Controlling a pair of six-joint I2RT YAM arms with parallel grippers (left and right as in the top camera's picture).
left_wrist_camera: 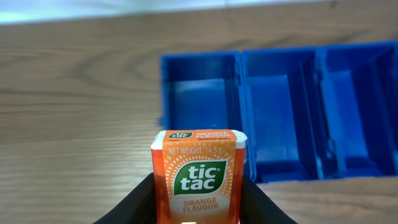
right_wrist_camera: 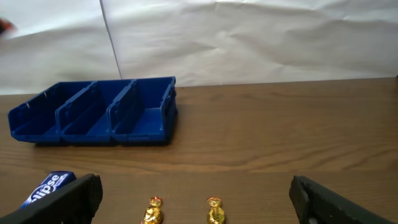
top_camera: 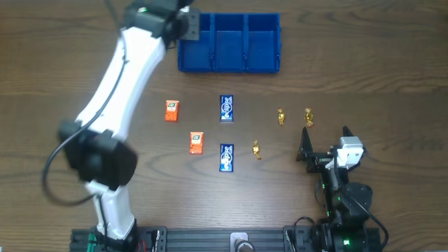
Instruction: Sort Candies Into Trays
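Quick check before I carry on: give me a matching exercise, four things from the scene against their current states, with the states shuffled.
Things:
1. left gripper
2. right gripper
3. tray
4. gold candies

States:
A. empty in all three compartments
B. open, holding nothing
C. shut on an orange box
D. lying loose on the table

Pairs: 1-C, 2-B, 3-A, 4-D.
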